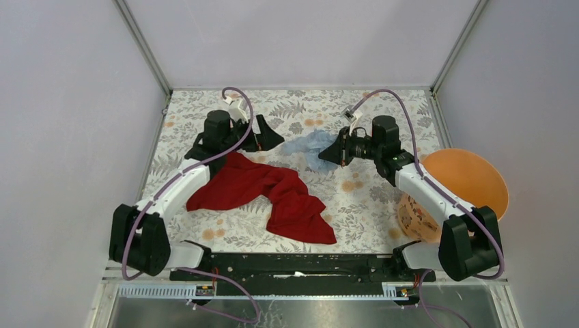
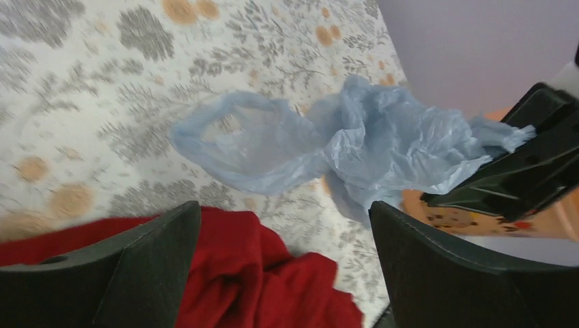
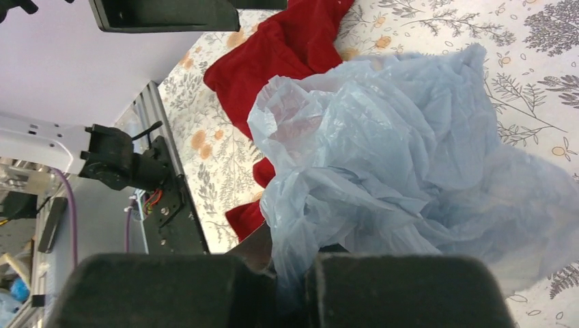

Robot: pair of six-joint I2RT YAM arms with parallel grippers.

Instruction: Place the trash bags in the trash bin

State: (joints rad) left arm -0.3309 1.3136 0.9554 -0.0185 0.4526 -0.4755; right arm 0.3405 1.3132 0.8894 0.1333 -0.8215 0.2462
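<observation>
Pale-blue film first, top view: the trash bag [image 1: 307,145] hangs crumpled over the floral bench [image 1: 369,205], far middle. Its right end is under the right hand [image 1: 328,155], and the grip is not readable from here. The left hand [image 1: 270,140] is just left of the bag, apart from it. A red cloth [image 1: 266,191] is spread near-left of the bag. The orange trash bin [image 1: 478,179] is at the right edge, partly hidden behind the right arm. Only bare orange inner wall shows. Dark print on its pale side is unreadable.

Left wrist view: the left hand [image 2: 283,219] has its fingers [image 2: 143,266] wide apart, holding nothing, with red cloth [image 2: 259,287] below. The trash bag [image 2: 355,143] has an open loop at left and bunches at right, that end clamped in the right hand [image 2: 512,171]. A sliver of the trash bin [image 2: 471,220] shows, its print too small to read.

Right wrist view: the right hand [image 3: 293,287] has its fingers together, pinching film of the trash bag [image 3: 410,171]. The bag fills the frame and covers part of the red cloth [image 3: 287,48]. The left hand [image 3: 164,14] is cut off at the top.
</observation>
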